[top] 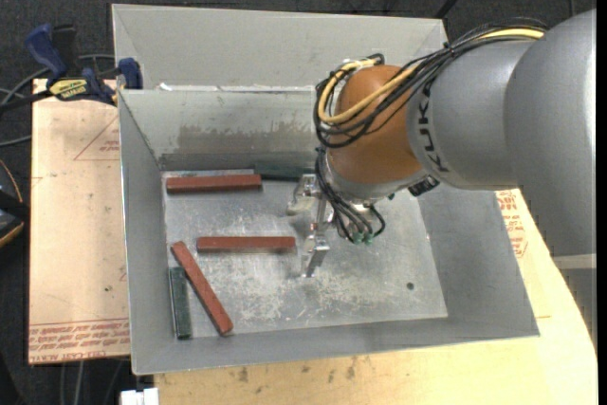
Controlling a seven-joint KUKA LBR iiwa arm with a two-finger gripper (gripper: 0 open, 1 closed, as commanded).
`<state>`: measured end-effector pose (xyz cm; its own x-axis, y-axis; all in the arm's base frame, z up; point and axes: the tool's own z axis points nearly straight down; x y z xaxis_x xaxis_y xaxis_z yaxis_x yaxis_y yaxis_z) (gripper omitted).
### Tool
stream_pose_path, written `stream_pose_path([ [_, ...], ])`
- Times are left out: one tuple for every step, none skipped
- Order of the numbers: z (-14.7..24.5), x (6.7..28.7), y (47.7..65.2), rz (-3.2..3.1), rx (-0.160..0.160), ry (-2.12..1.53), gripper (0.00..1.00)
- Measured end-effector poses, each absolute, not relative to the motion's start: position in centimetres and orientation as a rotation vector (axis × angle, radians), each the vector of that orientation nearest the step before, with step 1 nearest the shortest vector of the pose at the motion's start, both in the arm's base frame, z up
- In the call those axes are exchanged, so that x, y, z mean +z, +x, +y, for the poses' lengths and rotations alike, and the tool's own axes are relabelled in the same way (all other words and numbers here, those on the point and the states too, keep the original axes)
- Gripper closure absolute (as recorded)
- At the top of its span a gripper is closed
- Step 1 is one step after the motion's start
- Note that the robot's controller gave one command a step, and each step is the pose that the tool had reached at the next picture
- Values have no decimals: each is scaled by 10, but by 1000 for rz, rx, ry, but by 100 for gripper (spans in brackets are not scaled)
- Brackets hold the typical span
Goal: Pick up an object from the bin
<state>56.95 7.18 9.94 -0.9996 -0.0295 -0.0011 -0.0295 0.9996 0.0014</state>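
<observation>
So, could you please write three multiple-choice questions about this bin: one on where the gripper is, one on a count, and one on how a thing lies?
1. Where is the gripper?
A. over the back left corner
B. at the right end of the middle red-brown bar
C. outside the bin

2. How many red-brown bars lie in the bin?
A. one
B. three
C. five

3. How does the lowest red-brown bar lie?
A. standing on end
B. parallel to the back wall
C. flat and slanted, beside a dark bar

Answers:
1 B, it hangs just right of that bar's end.
2 B, counting the back red-brown bar, the middle one and the lowest one.
3 C, it runs diagonally across the floor at the lower left.
</observation>
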Motion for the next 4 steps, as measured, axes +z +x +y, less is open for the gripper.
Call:
stream_pose_path([
  [125, 108, 564, 3138, 2, 64, 0],
  [130, 76, 575, 3131, 7, 174, 0],
  [127, 79, 568, 3110, 18, 166, 100],
  [127, 79, 568, 3110, 18, 165, 100],
])
